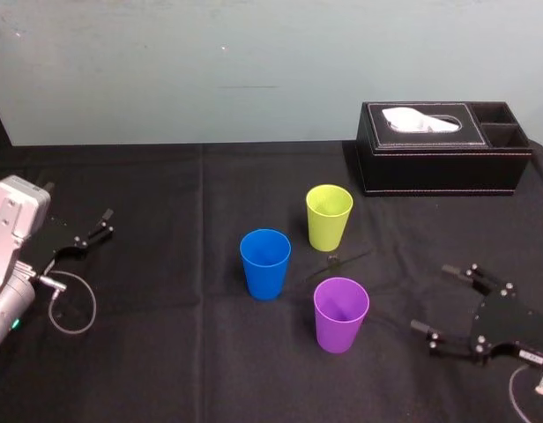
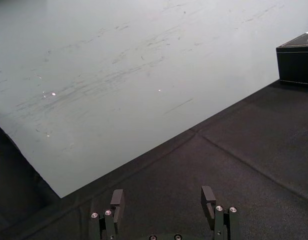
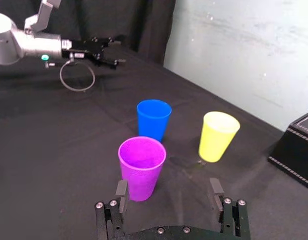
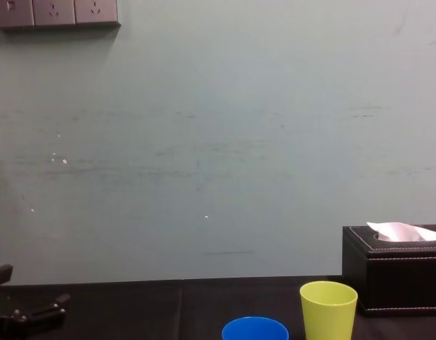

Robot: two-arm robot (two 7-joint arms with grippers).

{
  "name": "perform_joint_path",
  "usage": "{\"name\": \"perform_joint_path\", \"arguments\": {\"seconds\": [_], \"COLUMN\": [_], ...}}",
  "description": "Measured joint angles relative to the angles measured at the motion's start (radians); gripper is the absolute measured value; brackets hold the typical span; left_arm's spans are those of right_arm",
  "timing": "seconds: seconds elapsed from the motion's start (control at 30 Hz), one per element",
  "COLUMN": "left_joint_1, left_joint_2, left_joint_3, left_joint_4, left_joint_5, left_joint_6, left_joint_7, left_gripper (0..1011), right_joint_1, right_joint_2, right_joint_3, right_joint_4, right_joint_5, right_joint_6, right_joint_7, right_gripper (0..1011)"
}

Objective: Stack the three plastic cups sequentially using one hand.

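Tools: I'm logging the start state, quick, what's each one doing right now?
Left tool: open, holding nothing, off to the left.
Right tool: open, holding nothing, just right of the purple cup.

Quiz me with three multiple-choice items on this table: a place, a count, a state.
1. Which cup stands nearest the tissue box?
A. blue cup
B. yellow-green cup
C. purple cup
2. How many cups sit inside another?
A. none
B. one
C. two
3. The fingers of the right gripper are:
A. shut on purple cup
B. shut on blue cup
C. open, empty
1 B: it is the one closest before the box. 2 A: all three stand apart. 3 C: spread, right of the purple cup, holding nothing; the left gripper rests far left.
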Motion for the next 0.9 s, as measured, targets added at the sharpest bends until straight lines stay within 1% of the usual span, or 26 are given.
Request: {"name": "perform_joint_path", "arguments": {"seconds": [0.17, 0.27, 0.37, 0.6, 0.9], "left_joint_1": [0.0, 0.0, 0.0, 0.0, 0.0], "left_joint_2": [0.0, 0.0, 0.0, 0.0, 0.0], "left_joint_3": [0.0, 0.0, 0.0, 0.0, 0.0], "left_joint_4": [0.0, 0.0, 0.0, 0.0, 0.0], "left_joint_5": [0.0, 0.0, 0.0, 0.0, 0.0], "left_joint_6": [0.0, 0.0, 0.0, 0.0, 0.0], "left_joint_7": [0.0, 0.0, 0.0, 0.0, 0.0], "left_gripper": [1010, 1010, 1010, 1010, 1010], "right_joint_1": [0.012, 0.019, 0.031, 0.046, 0.06], "right_joint_2": [-0.033, -0.047, -0.069, -0.093, -0.109], "right_joint_3": [-0.033, -0.045, -0.063, -0.084, -0.102], "right_joint_4": [0.018, 0.026, 0.038, 0.048, 0.051], "right_joint_5": [-0.051, -0.065, -0.086, -0.11, -0.121], "right_joint_6": [0.019, 0.026, 0.035, 0.045, 0.052], "right_joint_7": [-0.004, -0.005, -0.005, -0.005, 0.004], "right_gripper": [1000, 1000, 1000, 1000, 1000]}}
